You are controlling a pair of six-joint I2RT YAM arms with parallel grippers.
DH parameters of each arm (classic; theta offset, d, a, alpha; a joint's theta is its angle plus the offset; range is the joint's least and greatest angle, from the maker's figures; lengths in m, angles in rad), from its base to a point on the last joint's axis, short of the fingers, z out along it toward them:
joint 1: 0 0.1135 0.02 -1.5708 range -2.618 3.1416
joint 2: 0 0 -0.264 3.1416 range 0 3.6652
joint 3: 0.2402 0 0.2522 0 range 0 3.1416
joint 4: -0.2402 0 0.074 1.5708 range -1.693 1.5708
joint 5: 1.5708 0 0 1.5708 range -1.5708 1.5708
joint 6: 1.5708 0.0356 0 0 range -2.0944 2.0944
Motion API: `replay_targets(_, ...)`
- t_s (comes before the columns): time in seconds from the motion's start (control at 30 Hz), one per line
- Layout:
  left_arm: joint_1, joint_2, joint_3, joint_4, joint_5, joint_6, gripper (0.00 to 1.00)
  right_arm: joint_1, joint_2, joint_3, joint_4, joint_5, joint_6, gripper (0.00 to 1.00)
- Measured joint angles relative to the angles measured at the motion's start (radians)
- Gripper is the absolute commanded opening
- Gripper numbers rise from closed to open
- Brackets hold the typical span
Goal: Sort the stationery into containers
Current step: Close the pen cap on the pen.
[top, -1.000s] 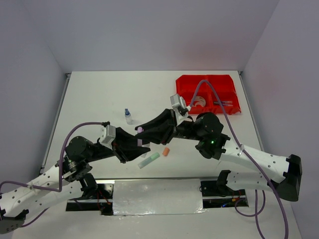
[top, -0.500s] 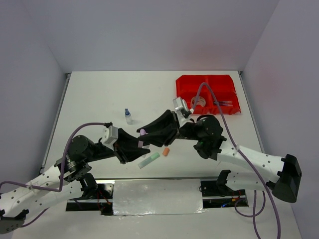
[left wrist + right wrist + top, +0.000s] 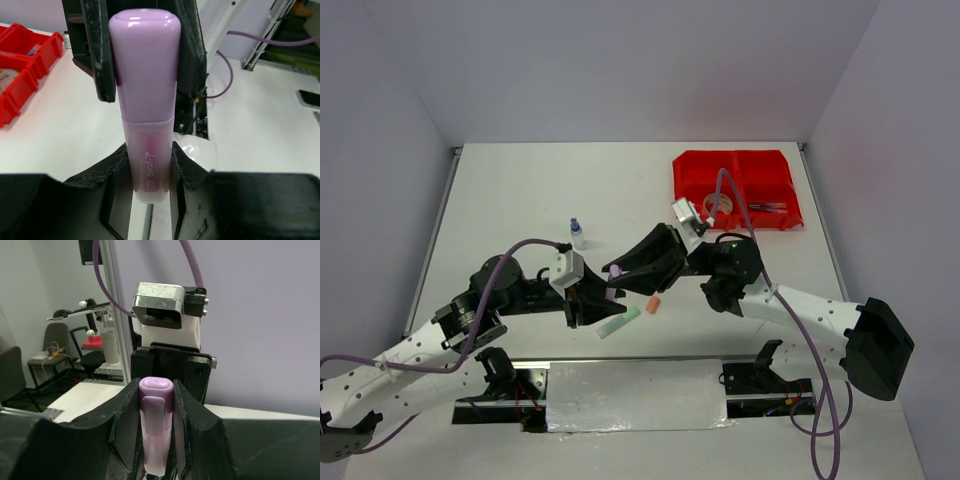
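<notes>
Gleaming pale-lilac highlighter, translucent barrel

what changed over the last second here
The left gripper, shut on the purple highlighter, turned a little, nearly in place. The right gripper turned a little too, and its fingers hug the highlighter's other end. The green highlighter, orange piece, bottle and red bins stayed put.
</notes>
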Motion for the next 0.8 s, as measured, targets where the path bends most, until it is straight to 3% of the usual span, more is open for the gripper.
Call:
replay_targets(0.2, 0.0, 0.015, 0.06, -0.115, -0.028, 0.05, 0.0, 0.0, 0.012, -0.025, 0.03, 0.023, -0.024, 0.0)
replay_targets(0.47, 0.003, 0.029, 0.1, -0.295, -0.118, 0.095, 0.0, 0.0, 0.169, -0.056, 0.236, 0.038, 0.05, 0.0)
replay_targets(0.6, 0.006, 0.034, 0.135, -0.386, -0.169, 0.11, 0.0, 0.01, 0.187, -0.052, 0.214, 0.065, 0.032, 0.0)
replay_targets(0.8, 0.002, 0.037, 0.148, -0.359, -0.198, 0.119, 0.0, 0.021, 0.087, -0.039, 0.066, 0.134, -0.027, 0.0)
